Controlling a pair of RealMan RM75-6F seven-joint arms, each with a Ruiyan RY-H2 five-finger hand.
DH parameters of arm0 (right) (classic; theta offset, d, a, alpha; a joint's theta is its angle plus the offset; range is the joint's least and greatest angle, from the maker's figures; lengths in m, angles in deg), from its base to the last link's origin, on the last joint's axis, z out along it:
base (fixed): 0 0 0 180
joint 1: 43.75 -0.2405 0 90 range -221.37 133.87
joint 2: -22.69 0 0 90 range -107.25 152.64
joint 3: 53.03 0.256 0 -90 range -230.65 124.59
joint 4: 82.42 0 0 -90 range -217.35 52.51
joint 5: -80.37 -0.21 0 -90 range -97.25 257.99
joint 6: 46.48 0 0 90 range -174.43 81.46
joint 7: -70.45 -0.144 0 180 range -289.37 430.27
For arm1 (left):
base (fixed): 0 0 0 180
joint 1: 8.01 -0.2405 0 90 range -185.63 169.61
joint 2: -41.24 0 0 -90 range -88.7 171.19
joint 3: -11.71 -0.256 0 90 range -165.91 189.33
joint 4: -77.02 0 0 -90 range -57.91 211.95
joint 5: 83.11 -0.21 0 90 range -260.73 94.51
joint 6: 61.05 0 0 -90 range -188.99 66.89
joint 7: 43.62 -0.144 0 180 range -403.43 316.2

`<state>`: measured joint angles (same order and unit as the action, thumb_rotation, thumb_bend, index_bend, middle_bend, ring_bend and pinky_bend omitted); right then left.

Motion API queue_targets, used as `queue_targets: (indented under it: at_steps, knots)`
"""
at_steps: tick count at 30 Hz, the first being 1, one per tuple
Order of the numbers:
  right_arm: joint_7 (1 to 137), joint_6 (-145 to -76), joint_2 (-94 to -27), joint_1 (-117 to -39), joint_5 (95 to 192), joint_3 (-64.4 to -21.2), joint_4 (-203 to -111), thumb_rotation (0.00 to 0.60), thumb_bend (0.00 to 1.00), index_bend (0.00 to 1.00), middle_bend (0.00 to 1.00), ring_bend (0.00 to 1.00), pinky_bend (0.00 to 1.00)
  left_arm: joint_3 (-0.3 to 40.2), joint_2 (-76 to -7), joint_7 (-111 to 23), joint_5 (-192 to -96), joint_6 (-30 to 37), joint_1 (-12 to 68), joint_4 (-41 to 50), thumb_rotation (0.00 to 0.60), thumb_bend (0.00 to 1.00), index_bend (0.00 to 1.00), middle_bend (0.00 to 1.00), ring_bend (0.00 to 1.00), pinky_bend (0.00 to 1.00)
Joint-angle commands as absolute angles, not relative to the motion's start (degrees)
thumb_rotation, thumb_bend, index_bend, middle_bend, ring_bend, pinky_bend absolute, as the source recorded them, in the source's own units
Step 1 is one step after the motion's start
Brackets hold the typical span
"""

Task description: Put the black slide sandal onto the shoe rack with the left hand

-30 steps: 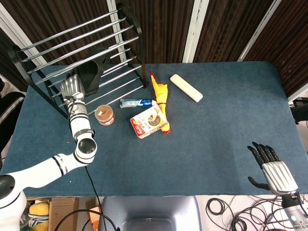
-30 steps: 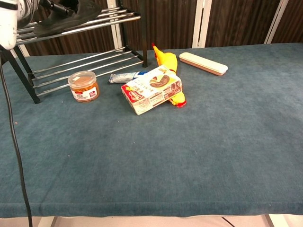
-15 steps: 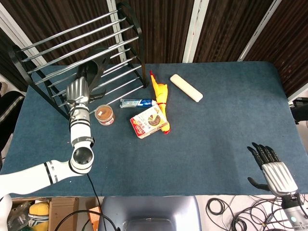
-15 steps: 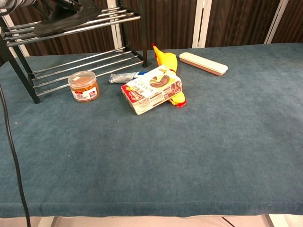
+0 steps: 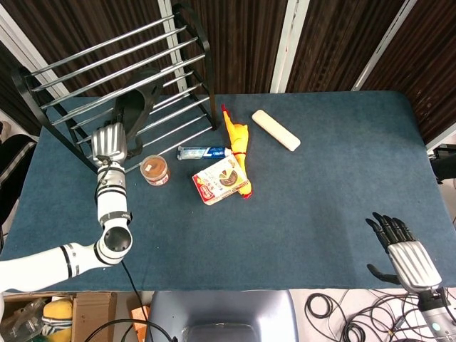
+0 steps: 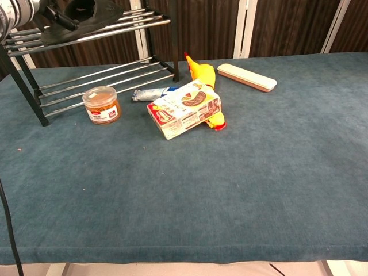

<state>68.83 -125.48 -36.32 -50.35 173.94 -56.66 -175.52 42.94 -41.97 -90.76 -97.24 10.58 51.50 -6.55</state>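
Black sandal [image 6: 86, 17] on rack [image 6: 123, 26], L hand [image 6: 23, 10] beside.

A table [image 5: 320, 199] covered in blue cloth is carrying a black shoe rack [image 5: 187, 43] at its far left corner. A small jar [image 5: 154, 170], a tube [image 5: 203, 152], a yellow rubber chicken [image 5: 237, 141], a printed box [image 5: 221, 180] and a pale oblong case [image 5: 276, 130] are lying on the cloth. A black slide sandal [image 6: 86, 17] is being borne on the rack's upper rails.

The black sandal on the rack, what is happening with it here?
The black slide sandal lies on an upper shelf of the shoe rack. The left hand is close beside it; whether it touches the sandal cannot be told. The right hand rests open at the table's near edge, holding nothing.
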Motion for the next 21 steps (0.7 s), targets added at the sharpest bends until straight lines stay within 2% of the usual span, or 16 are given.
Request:
queue_targets:
  at_steps: [1, 11, 21]
  knots:
    - [68.7, -125.6, -36.3, -50.3, 173.9, -56.6, -175.5, 0.6, 0.18, 0.0, 0.0, 0.0, 0.09, 42.4, -42.3, -90.3, -97.7, 10.1, 51.4, -5.5, 0.413, 0.51, 0.02, 0.22, 0.18, 0.3]
    - [69.1, -124.9, -36.4, -50.6, 173.6, -56.5, -175.4, 0.6, 0.18, 0.0, 0.0, 0.0, 0.1, 41.8, -42.0, -89.6, -99.6, 11.2, 51.6, -4.8, 0.414, 0.51, 0.02, 0.22, 0.18, 0.3]
    - [69.3, -124.9, -36.4, -50.5, 173.7, -56.6, -175.5, 0.6, 0.18, 0.0, 0.0, 0.0, 0.11, 41.5, -41.3, -91.9, -97.3, 12.1, 51.2, -2.9, 0.418, 0.51, 0.01, 0.22, 0.19, 0.3]
